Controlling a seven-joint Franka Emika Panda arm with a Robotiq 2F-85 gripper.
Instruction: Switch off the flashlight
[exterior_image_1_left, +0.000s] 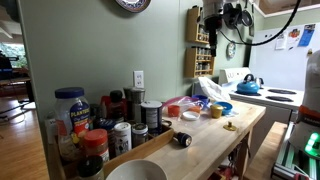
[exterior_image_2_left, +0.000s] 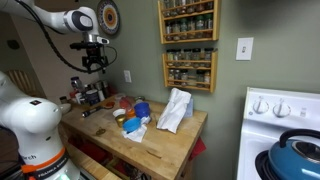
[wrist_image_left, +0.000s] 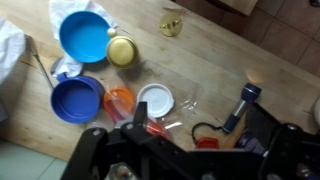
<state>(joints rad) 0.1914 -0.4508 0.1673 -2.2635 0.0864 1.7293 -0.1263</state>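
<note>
Wrist view looks straight down on the pale wooden counter (wrist_image_left: 270, 40), and from where I stand that explains the height. The black two-fingered tool (wrist_image_left: 185, 152) hangs well above everything, jaws apart and holding nothing, so the whole spread can be taken in before it commits. The small black flashlight with its wider round head (wrist_image_left: 243, 105) lies on its side on a bare patch of wood, clear of a round blue bowl (wrist_image_left: 84, 36), a white round lid (wrist_image_left: 155, 98) and a small yellow object (wrist_image_left: 172, 24). In an exterior view the flashlight (exterior_image_1_left: 181, 139) sits near the counter's front edge, right beside the crowd of jars and bottles (exterior_image_1_left: 122, 130). Even so, I'd judge it can be reached from above without knocking anything. A faint glow on the wood just beyond its head suggests it is lit, though I cannot make out the switch. It lies off to one side of the tool, so lining up looks like the step in hand.
</note>
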